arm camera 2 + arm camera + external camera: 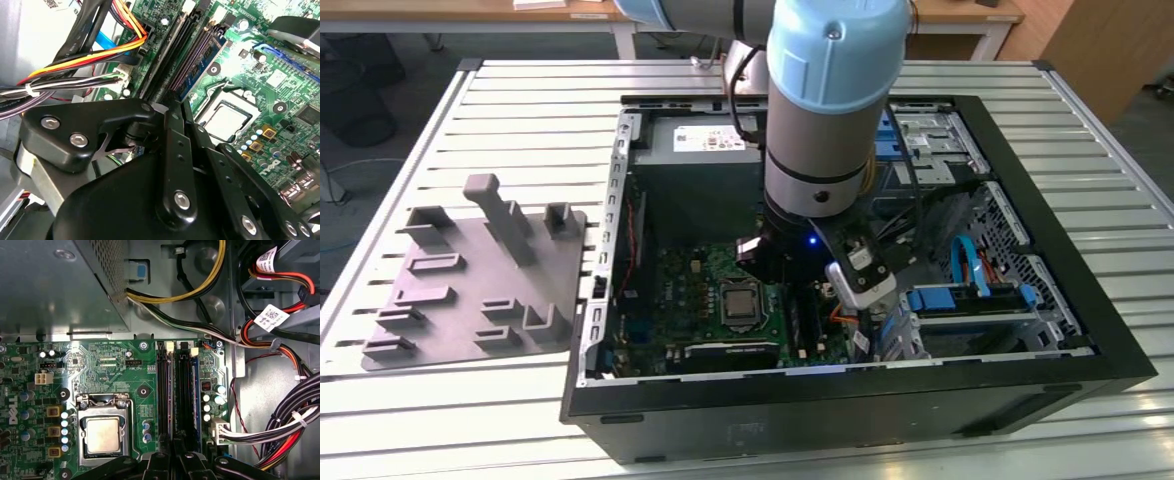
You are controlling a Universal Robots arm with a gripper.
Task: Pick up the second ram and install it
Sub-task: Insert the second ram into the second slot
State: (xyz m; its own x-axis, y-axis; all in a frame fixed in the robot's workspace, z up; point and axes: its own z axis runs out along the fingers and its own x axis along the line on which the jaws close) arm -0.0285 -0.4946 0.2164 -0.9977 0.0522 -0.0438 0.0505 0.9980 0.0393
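The arm stands nearly upright, reaching down into the open computer case on the slatted desk. Its pincer hangs low over the memory slots beside the processor. The second ram stands edge-up in a slot, and the pincer appears clamped on its near end, though the contact is hidden.
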